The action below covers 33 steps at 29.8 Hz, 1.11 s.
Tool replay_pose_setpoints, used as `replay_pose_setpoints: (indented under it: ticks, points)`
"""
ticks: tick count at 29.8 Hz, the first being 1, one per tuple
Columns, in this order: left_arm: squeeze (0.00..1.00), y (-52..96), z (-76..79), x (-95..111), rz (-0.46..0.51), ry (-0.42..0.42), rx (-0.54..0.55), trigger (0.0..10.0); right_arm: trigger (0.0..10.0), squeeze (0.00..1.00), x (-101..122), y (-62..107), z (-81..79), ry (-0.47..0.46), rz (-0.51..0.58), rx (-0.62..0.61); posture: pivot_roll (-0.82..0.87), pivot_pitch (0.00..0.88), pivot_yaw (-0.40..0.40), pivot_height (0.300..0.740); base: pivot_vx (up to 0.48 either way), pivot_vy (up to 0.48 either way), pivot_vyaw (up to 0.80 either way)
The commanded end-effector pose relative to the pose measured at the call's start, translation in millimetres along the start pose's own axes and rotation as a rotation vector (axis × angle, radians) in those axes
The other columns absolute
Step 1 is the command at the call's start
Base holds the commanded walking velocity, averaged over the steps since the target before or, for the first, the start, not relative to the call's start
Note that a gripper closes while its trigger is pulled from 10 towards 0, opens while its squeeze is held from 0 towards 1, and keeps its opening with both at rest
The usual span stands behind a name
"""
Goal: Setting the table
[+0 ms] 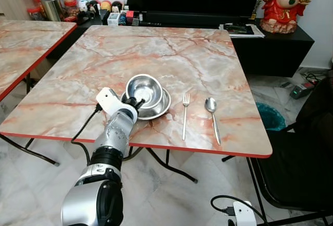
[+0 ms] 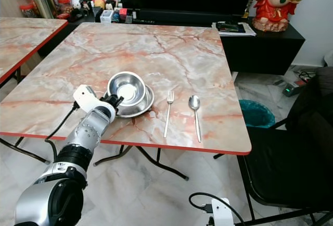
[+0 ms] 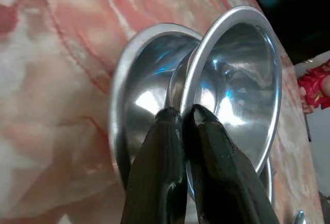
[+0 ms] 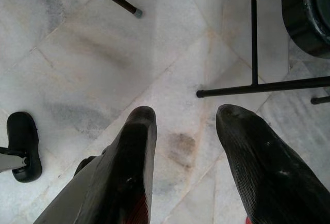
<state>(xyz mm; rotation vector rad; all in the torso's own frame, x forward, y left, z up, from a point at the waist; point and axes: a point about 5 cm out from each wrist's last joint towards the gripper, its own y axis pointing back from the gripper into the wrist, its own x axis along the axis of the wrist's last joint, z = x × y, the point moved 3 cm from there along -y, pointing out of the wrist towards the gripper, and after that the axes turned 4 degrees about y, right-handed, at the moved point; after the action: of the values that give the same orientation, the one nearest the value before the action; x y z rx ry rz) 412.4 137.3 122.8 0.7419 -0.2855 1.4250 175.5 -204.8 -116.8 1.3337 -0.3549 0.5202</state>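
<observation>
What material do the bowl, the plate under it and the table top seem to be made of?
Bowl: polished metal, probably stainless steel; it gives mirror reflections. Plate: the same shiny metal. Table top: glossy pink-veined marble look, perhaps laminate, given the thin red edge. The left gripper pinches the bowl's rim.

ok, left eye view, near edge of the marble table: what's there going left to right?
Left gripper shut on the rim of the steel bowl, which is held above a steel plate → silver fork → silver spoon.
</observation>
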Motion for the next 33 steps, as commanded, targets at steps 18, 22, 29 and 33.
replay_pose_setpoints:
  ticks: [18,22,29,33]
  points:
    - [0.0,-3.2,6.9,-7,-0.072,0.042,0.036,10.0,10.0,0.0,6,-1.1,1.2,-0.008,0.016,-0.003,-0.01,0.0,-0.023,0.74,0.0,0.0,0.0]
    - [0.0,-3.3,7.0,-7,-0.072,0.042,0.036,10.0,10.0,0.0,6,-1.1,1.2,-0.008,0.016,-0.003,-0.01,0.0,-0.023,0.74,0.0,0.0,0.0]
    - [0.56,-4.1,13.9,-2,-0.066,0.041,0.012,10.0,10.0,0.0,10,-1.8,-0.5,-0.011,0.023,-0.002,-0.01,0.0,-0.021,0.74,0.0,0.0,0.0]
    - [0.0,-4.5,15.3,0,-0.061,0.036,0.008,10.0,10.0,0.0,12,-1.9,-1.4,-0.013,0.025,-0.001,-0.01,0.0,-0.017,0.74,0.0,0.0,0.0]
